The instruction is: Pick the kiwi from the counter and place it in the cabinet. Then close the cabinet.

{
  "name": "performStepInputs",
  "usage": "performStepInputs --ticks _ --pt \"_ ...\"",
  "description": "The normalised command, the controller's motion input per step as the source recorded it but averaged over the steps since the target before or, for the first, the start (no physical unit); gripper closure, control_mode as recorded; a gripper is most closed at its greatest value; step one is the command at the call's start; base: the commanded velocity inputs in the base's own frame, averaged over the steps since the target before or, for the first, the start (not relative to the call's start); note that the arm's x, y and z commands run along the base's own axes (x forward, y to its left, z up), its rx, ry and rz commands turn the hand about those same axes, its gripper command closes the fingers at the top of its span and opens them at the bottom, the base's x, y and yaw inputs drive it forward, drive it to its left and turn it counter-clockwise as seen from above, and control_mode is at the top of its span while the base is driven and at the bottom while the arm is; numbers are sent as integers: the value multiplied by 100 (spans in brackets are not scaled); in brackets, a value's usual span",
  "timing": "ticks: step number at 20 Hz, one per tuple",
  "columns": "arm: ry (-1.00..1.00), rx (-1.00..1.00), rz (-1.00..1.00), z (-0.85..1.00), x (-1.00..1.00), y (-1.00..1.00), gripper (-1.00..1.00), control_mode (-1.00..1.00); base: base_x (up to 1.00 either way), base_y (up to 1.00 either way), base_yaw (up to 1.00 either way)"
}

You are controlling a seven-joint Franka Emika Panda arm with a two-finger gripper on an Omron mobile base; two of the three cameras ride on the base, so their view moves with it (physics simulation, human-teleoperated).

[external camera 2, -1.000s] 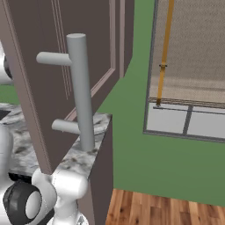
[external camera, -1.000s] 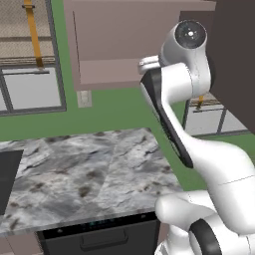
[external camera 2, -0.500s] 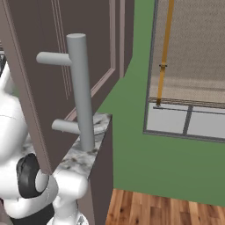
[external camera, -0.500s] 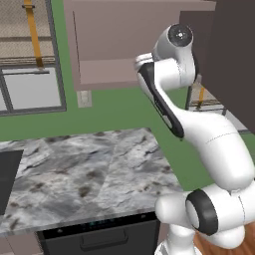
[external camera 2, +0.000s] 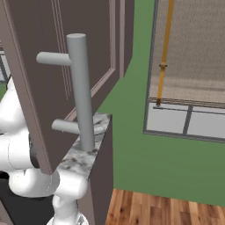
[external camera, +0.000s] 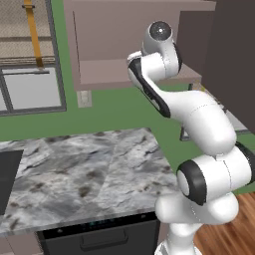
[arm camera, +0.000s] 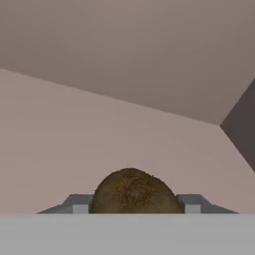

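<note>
The kiwi [arm camera: 132,191], brown and fuzzy, sits between my gripper [arm camera: 133,205] fingers [arm camera: 79,203], which are shut on it. Behind it the hand view looks into the cabinet's mauve inside walls [arm camera: 124,60]. In the left base view my arm reaches up into the open cabinet [external camera: 114,45] above its bottom shelf [external camera: 109,79]; the hand itself is hidden behind the arm. The cabinet door [external camera 2: 48,52] stands swung open, with its grey bar handle [external camera 2: 81,88] close to the right base camera. The marbled counter [external camera: 84,169] lies below with no kiwi on it.
The open door's dark panel [external camera: 231,55] stands right of the arm. A wire-mesh window with a yellow bar [external camera: 30,45] is on the left, and another [external camera 2: 189,66] is on the right. A dark appliance front [external camera: 99,236] sits under the counter, and a wall outlet [external camera: 84,98] is on the green wall.
The arm's upper joints have swung left and in toward the cabinet opening. More of the white body now shows at the left of the right base view. The door has not moved.
</note>
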Motion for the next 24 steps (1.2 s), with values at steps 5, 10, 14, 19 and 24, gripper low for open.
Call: performStepInputs --ticks 5,10,14,19,24 --pt "0 -19 0 -45 51 23 -100 -100 0 0 0" --pt "0 -6 0 -30 19 6 -100 -100 0 0 0" --pt "-2 0 0 -17 6 0 -100 -100 0 0 0" --pt "-3 0 0 -4 22 -6 -100 -100 0 0 0" --pt "-12 0 1 13 -35 0 -100 -100 0 0 0"
